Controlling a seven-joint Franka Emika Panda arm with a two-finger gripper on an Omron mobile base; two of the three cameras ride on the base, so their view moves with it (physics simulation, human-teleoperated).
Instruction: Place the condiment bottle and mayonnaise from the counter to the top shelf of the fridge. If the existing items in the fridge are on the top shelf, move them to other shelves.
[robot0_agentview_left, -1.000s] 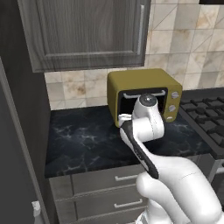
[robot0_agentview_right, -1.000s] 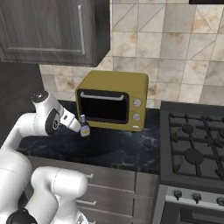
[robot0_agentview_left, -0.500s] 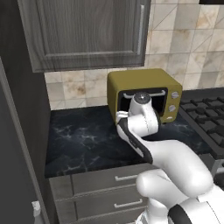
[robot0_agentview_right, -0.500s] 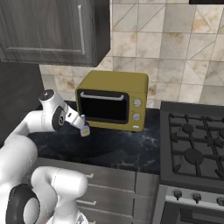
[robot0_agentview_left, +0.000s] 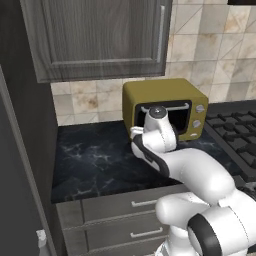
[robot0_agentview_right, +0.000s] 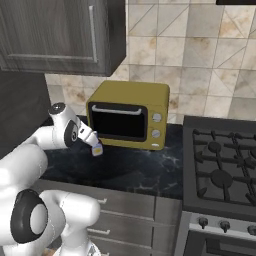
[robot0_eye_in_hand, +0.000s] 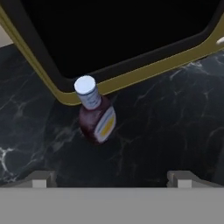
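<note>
In the hand view's center the condiment bottle (robot0_eye_in_hand: 96, 117) stands just before the yellow oven (robot0_eye_in_hand: 131, 65); the black counter (robot0_eye_in_hand: 175, 127) at right is free.

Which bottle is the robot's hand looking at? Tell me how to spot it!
Find the yellow oven on the black counter. Just before its dark glass door stands a small bottle. It is dark maroon, with a pale cap and a yellow label.

Over the last second the arm has swung further forward and to its right, toward the yellow oven (robot0_agentview_left: 165, 109). In the left base view the wrist now covers less of the oven door, looking smaller than before. In the right base view the claw (robot0_agentview_right: 95, 145) has closed in on the bottle (robot0_agentview_right: 97, 148), which hasn't moved on the table (robot0_agentview_right: 125, 167).
</note>
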